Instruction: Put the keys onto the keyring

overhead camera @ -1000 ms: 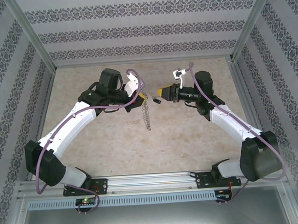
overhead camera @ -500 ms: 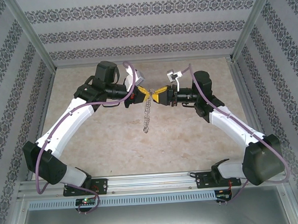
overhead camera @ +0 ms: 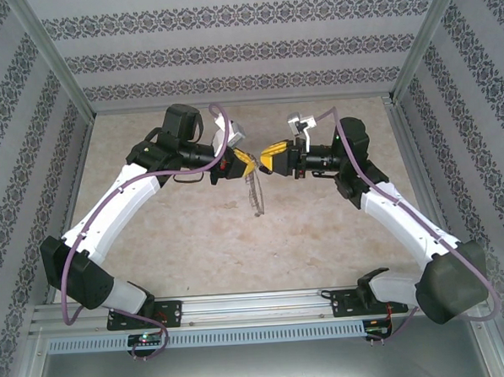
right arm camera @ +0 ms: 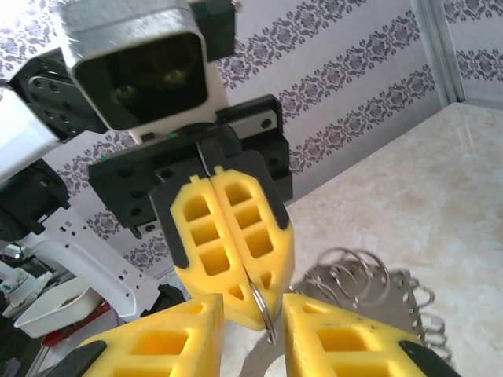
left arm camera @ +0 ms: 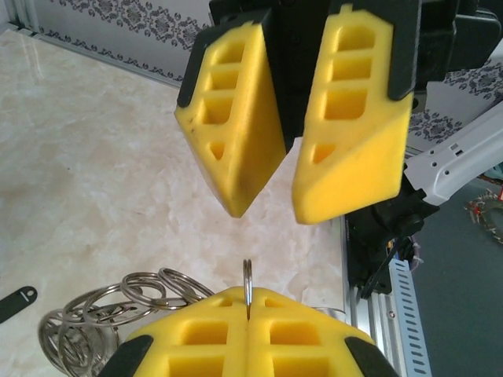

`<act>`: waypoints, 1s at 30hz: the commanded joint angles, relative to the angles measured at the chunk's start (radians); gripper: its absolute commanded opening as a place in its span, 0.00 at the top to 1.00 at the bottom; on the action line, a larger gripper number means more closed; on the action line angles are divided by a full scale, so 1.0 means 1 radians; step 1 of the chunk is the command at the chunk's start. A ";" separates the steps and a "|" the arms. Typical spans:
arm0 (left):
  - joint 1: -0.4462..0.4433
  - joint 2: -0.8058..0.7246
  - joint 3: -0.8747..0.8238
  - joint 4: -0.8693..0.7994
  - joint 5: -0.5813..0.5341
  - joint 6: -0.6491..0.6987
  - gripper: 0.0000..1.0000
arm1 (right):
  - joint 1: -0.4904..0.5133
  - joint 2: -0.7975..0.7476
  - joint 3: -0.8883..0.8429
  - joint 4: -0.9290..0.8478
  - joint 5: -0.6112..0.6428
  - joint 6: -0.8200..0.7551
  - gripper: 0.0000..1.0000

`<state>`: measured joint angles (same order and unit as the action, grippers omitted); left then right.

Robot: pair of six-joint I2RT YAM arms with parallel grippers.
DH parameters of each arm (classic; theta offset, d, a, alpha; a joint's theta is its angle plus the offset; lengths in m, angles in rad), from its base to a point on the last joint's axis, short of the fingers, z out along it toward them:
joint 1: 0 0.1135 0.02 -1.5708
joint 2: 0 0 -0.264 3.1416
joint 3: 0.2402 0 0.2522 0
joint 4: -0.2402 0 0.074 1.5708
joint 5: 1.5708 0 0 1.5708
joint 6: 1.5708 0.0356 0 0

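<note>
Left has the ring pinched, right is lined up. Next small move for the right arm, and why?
Probably ease the right gripper forward a touch and close on the keyring. The left gripper is shut on it, leaving a thin edge past its fingertips, and the right jaws stand open, facing that edge.

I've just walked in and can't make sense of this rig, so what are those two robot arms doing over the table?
The left gripper is shut on one loop of a silvery metal keyring, a cluster of thin wire loops, with the rest dangling below it. The right gripper faces it tip to tip, jaws open, lined up with the pinched loop. A small flat black piece, perhaps the key, lies on the beige marble-look table, not yet on the ring.
</note>
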<state>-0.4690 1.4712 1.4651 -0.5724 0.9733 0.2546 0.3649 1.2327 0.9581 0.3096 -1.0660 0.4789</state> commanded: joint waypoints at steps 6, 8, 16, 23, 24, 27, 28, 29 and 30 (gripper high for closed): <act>0.011 0.001 0.061 -0.024 0.075 0.018 1.00 | 0.032 0.006 0.047 0.033 -0.045 0.014 0.72; 0.012 0.001 0.064 -0.025 0.080 0.018 1.00 | 0.037 0.011 0.046 0.032 -0.046 0.013 0.72; 0.012 -0.001 0.069 -0.021 0.091 0.015 1.00 | 0.047 0.012 0.027 0.031 -0.046 0.015 0.71; 0.011 0.001 0.065 -0.004 0.093 0.005 1.00 | 0.058 0.018 0.020 0.033 -0.050 0.014 0.73; 0.012 0.000 0.063 0.001 0.091 0.002 1.00 | 0.058 0.019 0.018 0.033 -0.049 0.015 0.75; 0.012 0.000 0.060 0.016 0.090 -0.007 1.00 | 0.060 0.019 0.014 0.032 -0.050 0.013 0.80; 0.011 0.000 0.058 0.021 0.087 -0.011 1.00 | 0.060 0.018 0.011 0.032 -0.050 0.012 0.80; 0.012 -0.001 0.055 0.030 0.084 -0.015 1.00 | 0.060 0.016 0.007 0.032 -0.049 0.012 0.80; 0.012 -0.004 0.051 0.041 0.081 -0.021 1.00 | 0.060 0.015 0.001 0.033 -0.048 0.013 0.80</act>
<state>-0.4690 1.4746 1.4990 -0.5911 1.0393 0.2504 0.4107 1.2491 0.9726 0.3115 -1.0893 0.4957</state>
